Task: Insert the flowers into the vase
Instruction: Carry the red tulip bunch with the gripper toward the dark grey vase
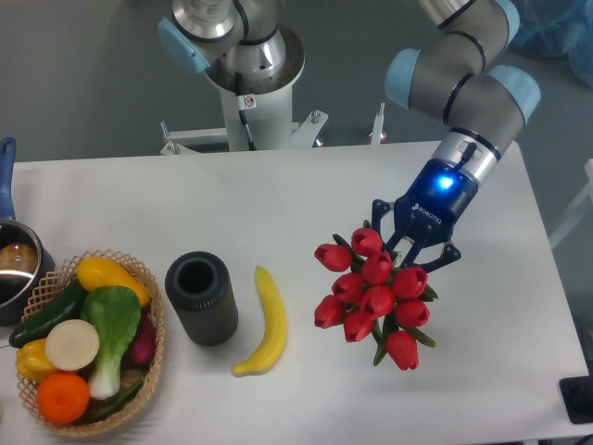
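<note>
Above the white counter, the tool, pointing nearly level, holds the flowers in the air, its fingers partly hidden among the red buds. The vase stands upright well to their left, mouth open, with a banana between them and a wicker basket of produce beside the vase.

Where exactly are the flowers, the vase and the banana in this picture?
flowers (377,298): fixed camera view, on a red bud mid-bunch.
vase (205,315): fixed camera view, on its ribbed grey side wall.
banana (271,320): fixed camera view, on the middle of its yellow curve.
</note>
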